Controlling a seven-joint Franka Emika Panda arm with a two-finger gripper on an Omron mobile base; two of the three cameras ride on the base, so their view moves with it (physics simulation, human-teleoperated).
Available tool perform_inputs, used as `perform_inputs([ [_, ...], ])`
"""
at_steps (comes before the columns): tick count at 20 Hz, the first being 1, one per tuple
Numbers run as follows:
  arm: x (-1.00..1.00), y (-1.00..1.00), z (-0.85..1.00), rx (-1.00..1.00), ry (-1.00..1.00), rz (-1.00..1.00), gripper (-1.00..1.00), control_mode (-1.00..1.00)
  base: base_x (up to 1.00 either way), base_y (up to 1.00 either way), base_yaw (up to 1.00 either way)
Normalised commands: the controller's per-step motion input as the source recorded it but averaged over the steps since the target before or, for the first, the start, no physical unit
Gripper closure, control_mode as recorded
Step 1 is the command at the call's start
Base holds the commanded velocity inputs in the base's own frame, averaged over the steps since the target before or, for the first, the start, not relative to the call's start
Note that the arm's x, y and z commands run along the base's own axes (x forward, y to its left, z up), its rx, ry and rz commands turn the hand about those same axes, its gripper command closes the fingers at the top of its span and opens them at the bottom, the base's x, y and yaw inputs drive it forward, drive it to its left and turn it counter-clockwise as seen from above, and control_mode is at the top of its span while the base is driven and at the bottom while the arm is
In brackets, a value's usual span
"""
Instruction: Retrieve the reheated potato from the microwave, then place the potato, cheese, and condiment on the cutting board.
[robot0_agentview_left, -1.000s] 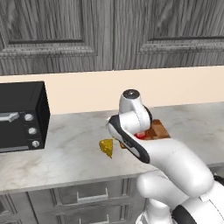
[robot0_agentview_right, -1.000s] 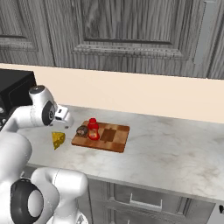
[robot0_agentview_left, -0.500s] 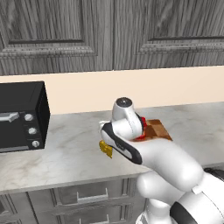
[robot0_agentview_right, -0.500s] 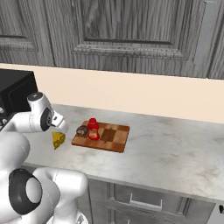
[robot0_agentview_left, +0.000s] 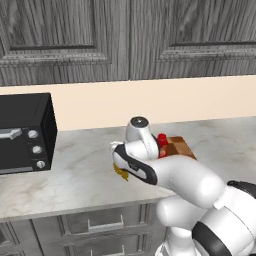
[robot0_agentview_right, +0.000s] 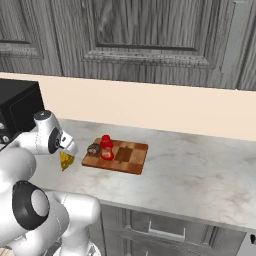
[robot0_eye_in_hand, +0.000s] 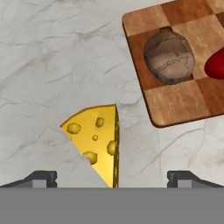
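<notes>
In the left base view, the arm is bending low over the grey counter (robot0_agentview_left: 75, 170). A bit of the yellow cheese (robot0_agentview_left: 121, 172) is peeking out from under it. The red condiment (robot0_agentview_left: 162, 140) is showing just behind the arm, on the cutting board (robot0_agentview_left: 180, 147). A black toaster oven (robot0_agentview_left: 25, 132) is sitting well off to the side.

In the right base view, the potato (robot0_agentview_right: 93, 149) and the condiment (robot0_agentview_right: 106, 147) are sitting side by side on the cutting board (robot0_agentview_right: 130, 157). The cheese (robot0_agentview_right: 65, 160) is lying on the counter just beside the board, not on it. The hand is hanging right over the cheese.

In the hand view, the claw (robot0_eye_in_hand: 112, 178) is standing wide open and holding nothing. Its two tips are sitting on either side of the cheese (robot0_eye_in_hand: 97, 140), not touching it.

What could go wrong: the cheese is a wedge, so its slanted sides could slip out when the tips squeeze. If the claw is coming down off-middle, it could knock the cheese over or push it away. The potato (robot0_eye_in_hand: 168, 56) is near the board's edge, so a bump could roll it.
</notes>
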Motion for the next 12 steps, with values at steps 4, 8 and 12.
perform_inputs([
  [4,0.12,0.13,-0.19,0.02,0.01,0.02,-1.00,-1.00,0.00,0.00,0.00],
  [8,0.01,0.05,-0.09,0.03,0.02,0.07,-1.00,-1.00,0.00,0.00,0.00],
  [12,0.00,0.00,-0.18,0.00,0.02,0.08,-1.00,-1.00,0.00,0.00,0.00],
])
